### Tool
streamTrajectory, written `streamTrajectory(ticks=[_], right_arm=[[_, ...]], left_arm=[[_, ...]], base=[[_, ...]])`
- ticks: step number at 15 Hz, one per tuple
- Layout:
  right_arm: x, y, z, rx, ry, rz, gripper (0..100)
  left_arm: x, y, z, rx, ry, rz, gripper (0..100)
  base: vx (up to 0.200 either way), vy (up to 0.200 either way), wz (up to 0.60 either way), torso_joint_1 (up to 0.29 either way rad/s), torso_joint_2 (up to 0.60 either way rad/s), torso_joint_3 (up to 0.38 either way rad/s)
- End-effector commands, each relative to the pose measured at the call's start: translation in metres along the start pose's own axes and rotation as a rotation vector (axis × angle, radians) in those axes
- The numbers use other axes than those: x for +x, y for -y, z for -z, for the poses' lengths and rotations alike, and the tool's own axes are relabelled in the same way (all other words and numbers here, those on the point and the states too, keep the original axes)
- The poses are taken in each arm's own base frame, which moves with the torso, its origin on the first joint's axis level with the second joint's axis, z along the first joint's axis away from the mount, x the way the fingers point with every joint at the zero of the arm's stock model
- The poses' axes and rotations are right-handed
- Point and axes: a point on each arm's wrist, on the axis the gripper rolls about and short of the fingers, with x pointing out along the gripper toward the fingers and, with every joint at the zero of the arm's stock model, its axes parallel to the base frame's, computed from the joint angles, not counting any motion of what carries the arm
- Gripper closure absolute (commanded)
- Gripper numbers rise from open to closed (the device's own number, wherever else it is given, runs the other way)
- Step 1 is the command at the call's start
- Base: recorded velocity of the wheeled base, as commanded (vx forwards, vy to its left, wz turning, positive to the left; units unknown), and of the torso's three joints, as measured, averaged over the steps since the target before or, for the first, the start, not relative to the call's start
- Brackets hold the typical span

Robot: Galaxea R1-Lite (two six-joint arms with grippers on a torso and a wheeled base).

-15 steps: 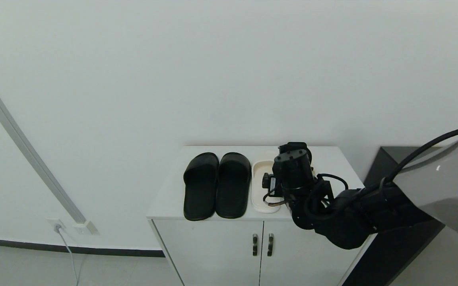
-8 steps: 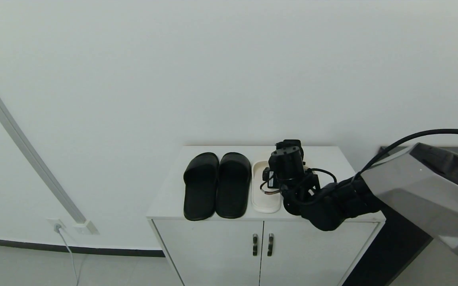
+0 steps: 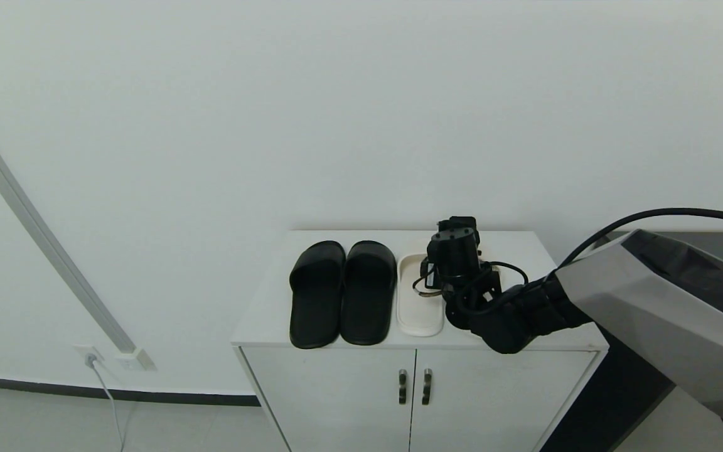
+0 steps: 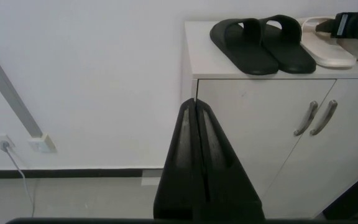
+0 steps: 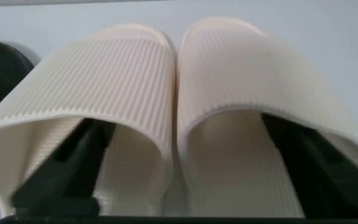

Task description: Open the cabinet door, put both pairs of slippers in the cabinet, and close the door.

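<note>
Right gripper (image 5: 185, 143): we log it spread wide, gripping nothing. One finger (image 5: 61, 168) sits under the strap of each cream slipper. We cannot tell whether the fingers touch the straps.
Cream slippers (image 5: 166, 68): a ribbed pair lying side by side with their inner edges touching. They are on the right half of the cabinet top (image 3: 261, 317), heels toward its front edge. The right arm covers much of the pair in the head view.
Black slippers (image 3: 342, 292): a pair lying side by side on the left half of the cabinet top. Their heels reach the front edge and their straps point toward the back edge. They sit just beside the cream pair.
Cabinet doors (image 3: 336, 402): both shut, with the two handles (image 3: 402, 386) upright and close together at the centre seam.
Left gripper (image 4: 196, 106): clenched on nothing, fingers pressed flat together. It hangs low, out in front of the cabinet's left front corner and well apart from the slippers.
Wall: a socket with a plug (image 3: 90, 359) sits low, to the left of the cabinet.
</note>
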Motion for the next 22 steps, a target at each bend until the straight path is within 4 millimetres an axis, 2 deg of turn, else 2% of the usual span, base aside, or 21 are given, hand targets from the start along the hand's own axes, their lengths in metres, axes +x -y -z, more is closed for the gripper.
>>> streamTrajectory(ticks=[1,7,11,15,19,21,22], right_arm=[[-0.001,0.0,-0.002,-0.004,0.004,-0.002,100],[-0.002,0.001,-0.002,-0.017,0.0,-0.001,100],[-0.016,0.009,-0.018,-0.028,0.018,-0.006,100],[-0.056,0.025,-0.038,-0.063,0.075,-0.092,100],[-0.104,0.042,-0.034,-0.125,0.093,-0.276,100],[-0.136,0.055,-0.029,-0.154,0.051,-0.469,100],[-0.139,0.057,-0.029,-0.156,0.046,-0.493,100]], left_arm=[[0.0,0.0,0.0,0.0,0.0,0.0,100],[0.0,0.0,0.0,0.0,0.0,0.0,100],[0.0,0.0,0.0,-0.001,0.0,0.0,100],[0.0,0.0,0.0,0.0,0.0,0.0,100],[0.0,0.0,0.0,0.0,0.0,0.0,100],[0.0,0.0,0.0,0.002,0.0,0.0,100],[0.0,0.0,0.0,0.002,-0.001,0.0,100]], base=[[0.0,0.0,0.0,0.0,0.0,0.0],[0.0,0.0,0.0,0.0,0.0,0.0],[0.0,0.0,0.0,0.0,0.0,0.0],[0.0,0.0,0.0,0.0,0.0,0.0],[0.0,0.0,0.0,0.0,0.0,0.0],[0.0,0.0,0.0,0.0,0.0,0.0],[0.0,0.0,0.0,0.0,0.0,0.0]])
